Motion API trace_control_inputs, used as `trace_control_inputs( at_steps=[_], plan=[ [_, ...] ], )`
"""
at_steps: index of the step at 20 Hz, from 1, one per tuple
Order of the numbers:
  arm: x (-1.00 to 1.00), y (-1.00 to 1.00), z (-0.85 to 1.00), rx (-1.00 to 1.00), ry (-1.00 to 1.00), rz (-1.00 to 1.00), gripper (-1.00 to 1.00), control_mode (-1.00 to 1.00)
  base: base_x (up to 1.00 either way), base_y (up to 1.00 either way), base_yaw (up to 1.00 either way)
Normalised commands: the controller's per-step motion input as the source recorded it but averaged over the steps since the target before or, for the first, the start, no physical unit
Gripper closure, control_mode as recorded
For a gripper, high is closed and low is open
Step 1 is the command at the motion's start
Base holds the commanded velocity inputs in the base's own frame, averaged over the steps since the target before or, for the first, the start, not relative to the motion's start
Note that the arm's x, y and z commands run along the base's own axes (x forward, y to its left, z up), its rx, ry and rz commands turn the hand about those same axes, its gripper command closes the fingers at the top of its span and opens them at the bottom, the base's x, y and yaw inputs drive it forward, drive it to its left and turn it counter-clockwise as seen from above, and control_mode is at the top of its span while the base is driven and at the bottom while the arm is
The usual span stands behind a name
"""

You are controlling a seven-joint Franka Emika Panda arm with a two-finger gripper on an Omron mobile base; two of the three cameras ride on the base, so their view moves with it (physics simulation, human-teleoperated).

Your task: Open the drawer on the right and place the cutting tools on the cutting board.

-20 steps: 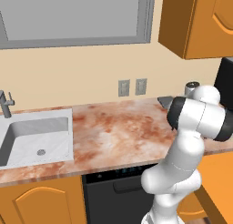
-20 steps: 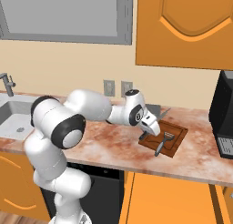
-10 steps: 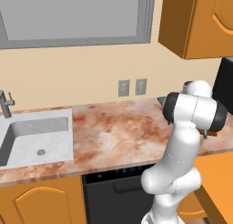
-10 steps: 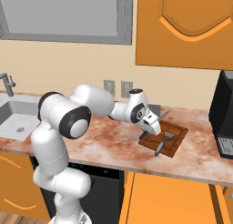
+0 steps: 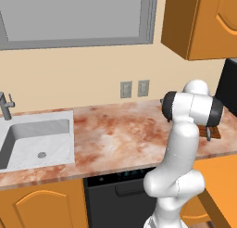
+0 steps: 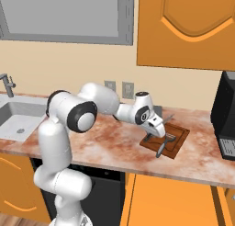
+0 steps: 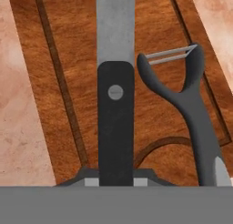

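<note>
Sink point(image 6: 18, 117) sitting at the counter's far left in the right base view. Gripper point(image 6: 158, 133) hovering over the near left part of the cutting board point(image 6: 176, 137); board lying on the marble counter point(image 6: 105, 144) beside the black appliance point(image 6: 227, 117). Hand view: knife point(image 7: 116, 104) running straight up the frame, dark handle at the fingertips, grey blade pointing away. Jaws appearing to pinch the handle's end. Peeler point(image 7: 191, 104) lying on the board just right of the knife, roughly parallel, its blade end pointing away too.
</note>
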Motion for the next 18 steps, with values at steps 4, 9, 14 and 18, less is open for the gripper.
trace_control_inputs(
  at_steps=[4, 9, 14, 18],
  plan=[
    [0.03, -0.08, -0.07, 0.01, 0.00, 0.00, -1.00, -1.00, 0.00, 0.00, 0.00],
    [0.03, -0.01, -0.01, 0.01, 0.00, 0.00, -1.00, -1.00, 0.00, 0.00, 0.00],
    [0.00, 0.00, 0.02, 0.02, 0.00, 0.00, -1.00, -1.00, 0.00, 0.00, 0.00],
    [-0.50, 0.00, 0.42, 0.05, -0.08, 0.01, -1.00, -1.00, 0.00, 0.00, 0.00]
  ],
)
